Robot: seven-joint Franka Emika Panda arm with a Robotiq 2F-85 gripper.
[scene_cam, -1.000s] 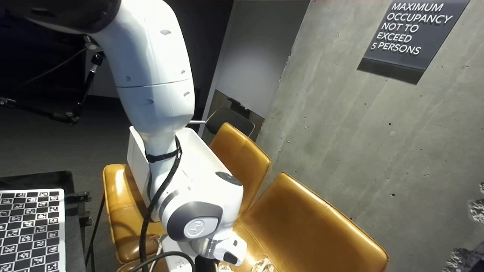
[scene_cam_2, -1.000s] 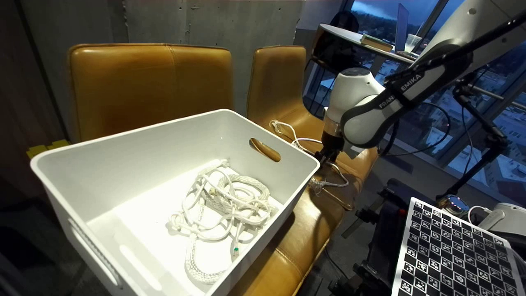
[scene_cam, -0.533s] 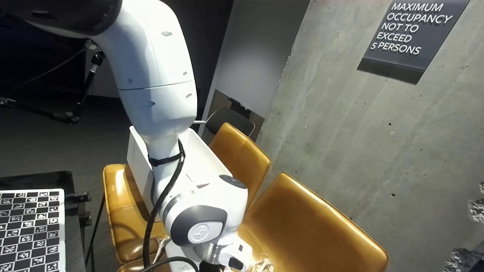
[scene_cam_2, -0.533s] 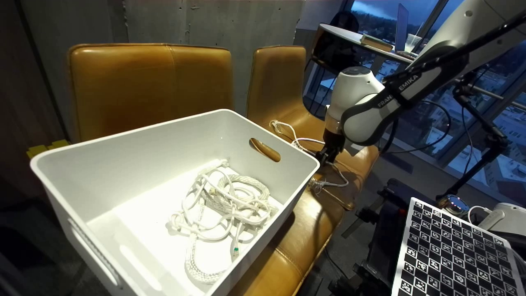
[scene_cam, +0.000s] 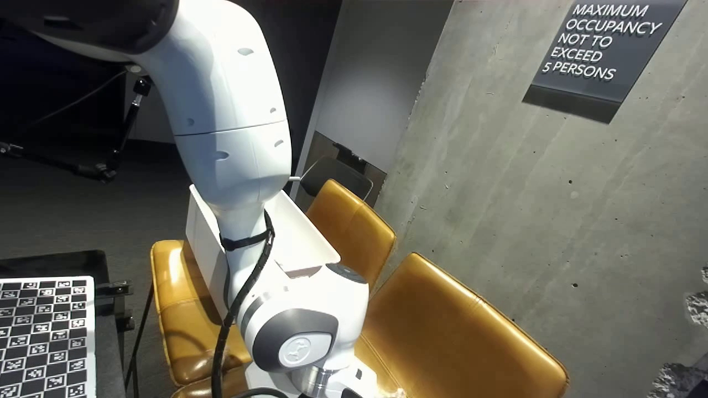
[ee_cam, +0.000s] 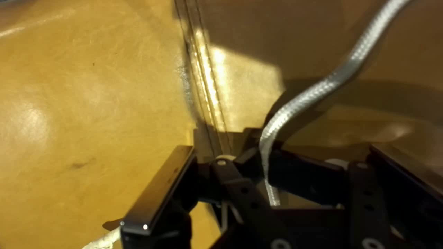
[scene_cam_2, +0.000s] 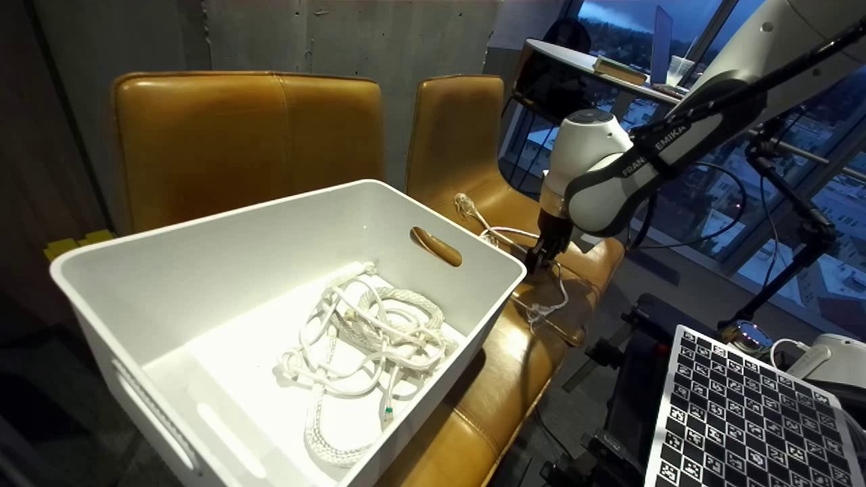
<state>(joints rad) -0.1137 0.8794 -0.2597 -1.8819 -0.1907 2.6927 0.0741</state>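
Nearly closed gripper (scene_cam_2: 536, 264) clenching a white rope (ee_cam: 318, 90), rope trailing away on either side of the gripper, tan chair seat (ee_cam: 86, 121) lying beneath it, white bin (scene_cam_2: 223, 250) standing near it.

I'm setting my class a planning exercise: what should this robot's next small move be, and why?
Probably lift the jaws slightly, straight up: they appear closed on the pale rope, a frayed end rests on the tan seat, and the white bin rises close by.
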